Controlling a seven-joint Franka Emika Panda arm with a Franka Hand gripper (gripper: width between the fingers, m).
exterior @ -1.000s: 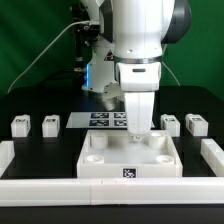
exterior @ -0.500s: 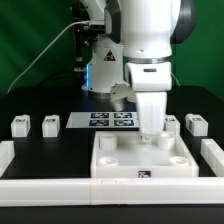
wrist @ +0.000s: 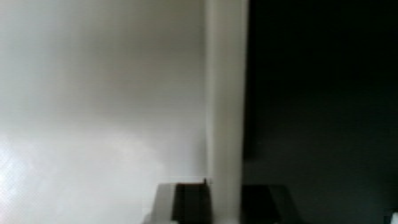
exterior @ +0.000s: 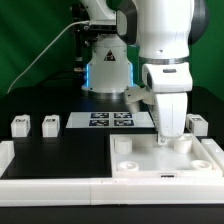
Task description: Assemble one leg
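Exterior view | fingers (exterior: 170, 128) down at the back rim of the white tray part (exterior: 135, 172), open or clamped we cannot tell | nearest leg (exterior: 197, 125) sits on the table (exterior: 60, 150) just beside them, toward the exterior view's right | we judge a short sideways reach.

The exterior view is bright, sharp and evenly lit from above. The white arm (exterior: 170, 40), tray (exterior: 140, 177) and legs (exterior: 20, 124) stand out against the black bench (exterior: 60, 150), and shadows are faint. The wrist view is dim and heavily blurred, half pale and half dark.
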